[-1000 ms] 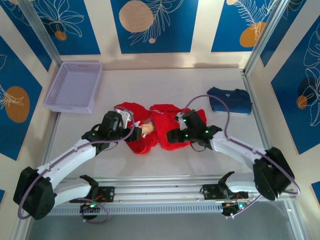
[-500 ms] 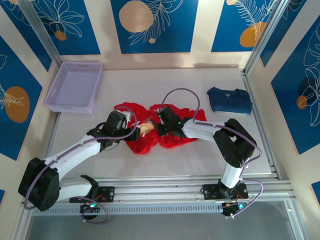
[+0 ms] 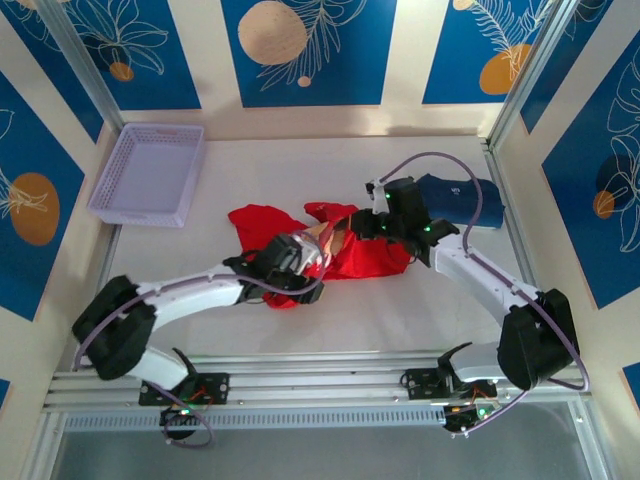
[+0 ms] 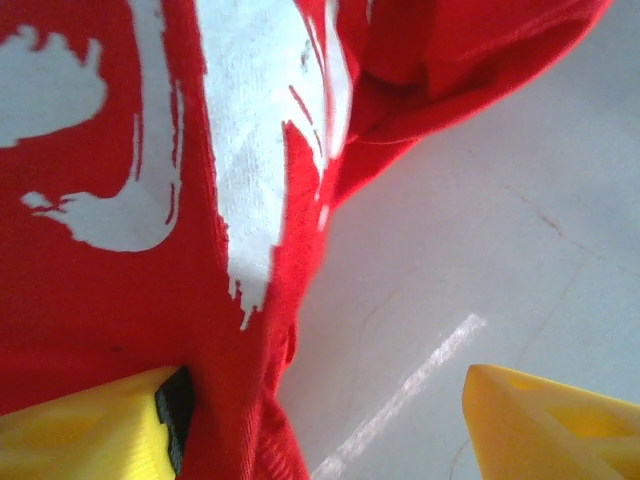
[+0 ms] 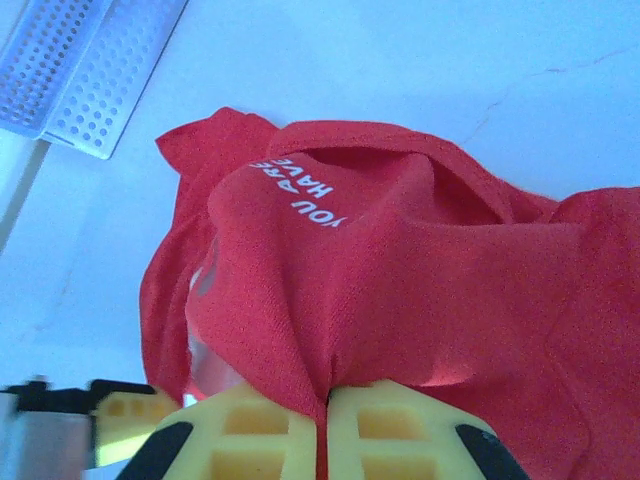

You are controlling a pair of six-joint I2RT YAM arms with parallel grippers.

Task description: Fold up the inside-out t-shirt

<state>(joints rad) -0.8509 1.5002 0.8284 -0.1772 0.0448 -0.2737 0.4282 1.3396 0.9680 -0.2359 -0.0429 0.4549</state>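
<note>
Room: blue leaf-print panels wall in a pale table [image 3: 400, 320], with a lavender basket [image 3: 150, 172] at the far left and a folded navy garment [image 3: 482, 200] at the far right.
Red t-shirt [image 3: 262, 222]: it lies crumpled in one heap mid-table, nothing flat, with white print showing in the creases.
Right gripper [image 5: 325, 400]: its yellow fingers are clamped on a pinch of red cloth, which rises from them in a peaked ridge.
Left gripper [image 4: 320, 430]: the jaws stand wide apart. Cloth drapes against one finger and the other sits over bare table, so nothing is held.
Change, right side: a second ago this gripper sat apart over the heap's right half. It has since reached into the middle, closed, and drawn back toward the navy garment with cloth in tow.
Change, left side: the arm has swung from the heap's left edge into its centre, the jaws no narrower than before.
Meaning for the fold: by my reading one hold is now won. The shirt is only being pulled open, and no fold is made yet.
Next need: the left probably needs a hold of its own before the cloth can be stretched.
</note>
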